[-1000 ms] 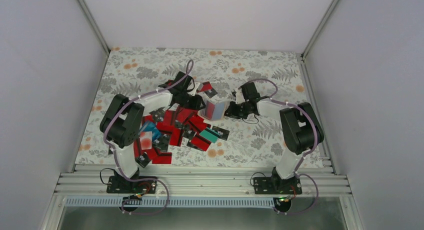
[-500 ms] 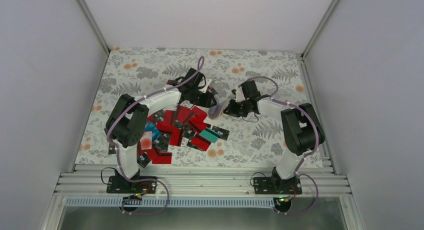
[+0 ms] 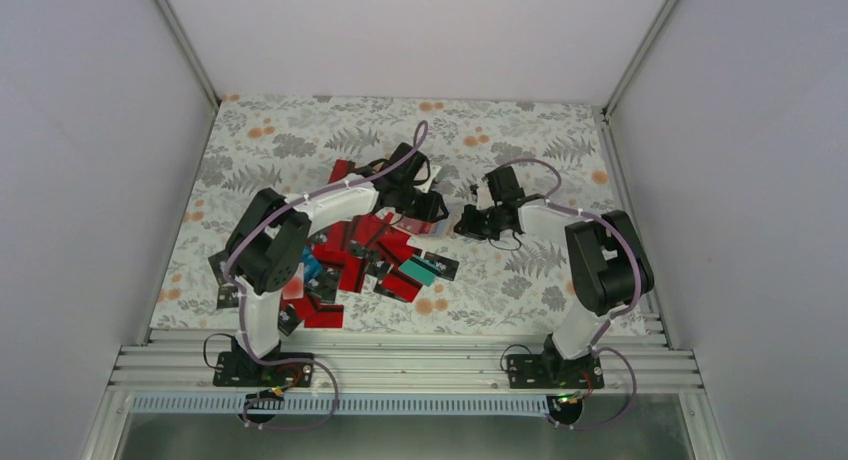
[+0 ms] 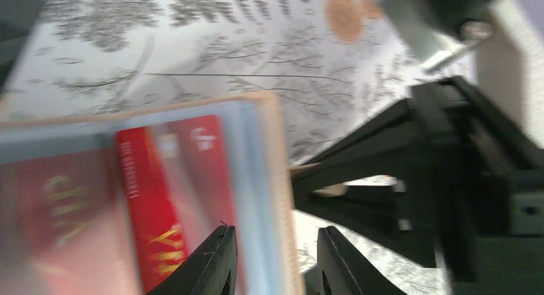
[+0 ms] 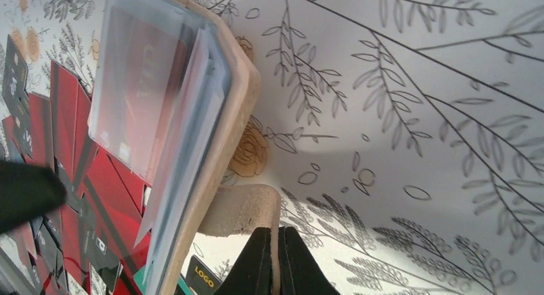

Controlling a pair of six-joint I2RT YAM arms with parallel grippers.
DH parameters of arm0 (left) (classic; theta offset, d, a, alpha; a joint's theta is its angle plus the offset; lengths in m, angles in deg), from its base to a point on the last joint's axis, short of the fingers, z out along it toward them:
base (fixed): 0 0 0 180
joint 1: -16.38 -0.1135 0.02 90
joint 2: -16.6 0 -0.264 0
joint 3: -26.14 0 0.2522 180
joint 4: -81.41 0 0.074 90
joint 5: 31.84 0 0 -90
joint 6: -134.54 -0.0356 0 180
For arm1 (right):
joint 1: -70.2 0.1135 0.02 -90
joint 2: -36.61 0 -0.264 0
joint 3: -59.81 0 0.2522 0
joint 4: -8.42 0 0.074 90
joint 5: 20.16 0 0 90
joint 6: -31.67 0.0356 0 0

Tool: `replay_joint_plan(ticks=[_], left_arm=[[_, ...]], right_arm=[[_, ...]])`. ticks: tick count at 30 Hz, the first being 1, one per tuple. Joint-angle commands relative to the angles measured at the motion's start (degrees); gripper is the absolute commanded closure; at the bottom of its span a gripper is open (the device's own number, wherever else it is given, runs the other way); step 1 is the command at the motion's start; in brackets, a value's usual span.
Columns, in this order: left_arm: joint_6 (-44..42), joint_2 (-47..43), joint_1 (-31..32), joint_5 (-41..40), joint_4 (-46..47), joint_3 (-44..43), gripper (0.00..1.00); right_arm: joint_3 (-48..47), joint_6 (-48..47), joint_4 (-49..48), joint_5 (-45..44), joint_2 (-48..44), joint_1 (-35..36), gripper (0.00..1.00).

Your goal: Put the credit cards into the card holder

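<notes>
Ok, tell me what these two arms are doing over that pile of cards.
The right gripper is shut on a flap of the tan folding card holder with clear plastic sleeves, holding it up over the floral-print table. The left gripper is at the holder's open edge, jaws apart, not clearly gripping anything. One red plastic card already sits in a sleeve. Many loose red, black and teal cards lie heaped on the table.

Bright even light, soft shadow on tablecloth (image 5: 417, 147) beyond the right claw (image 5: 276, 260), left wrist view motion-blurred around the left claw (image 4: 272, 263).
</notes>
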Motion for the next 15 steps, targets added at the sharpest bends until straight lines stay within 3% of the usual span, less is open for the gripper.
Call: replay_joint_plan(ticks=[1, 3, 8, 15], left_arm=[[-0.8, -3.8, -1.0, -16.5, -6.4, -0.2, 0.64], [-2.1, -4.0, -2.6, -19.4, -9.2, 0.5, 0.58], [-6.5, -2.6, -6.6, -14.6, -8.3, 4.1, 0.29], [-8.5, 1.4, -7.2, -12.3, -9.1, 3.3, 0.12]], right_arm=[[2.2, 0.1, 0.2, -1.8, -3.1, -0.9, 0.96], [3.1, 0.1, 0.1, -1.8, -3.1, -1.0, 0.96], [3.7, -0.3, -0.4, -1.6, -3.0, -1.0, 0.96], [3.7, -0.3, -1.0, -1.2, -2.0, -1.0, 0.95]])
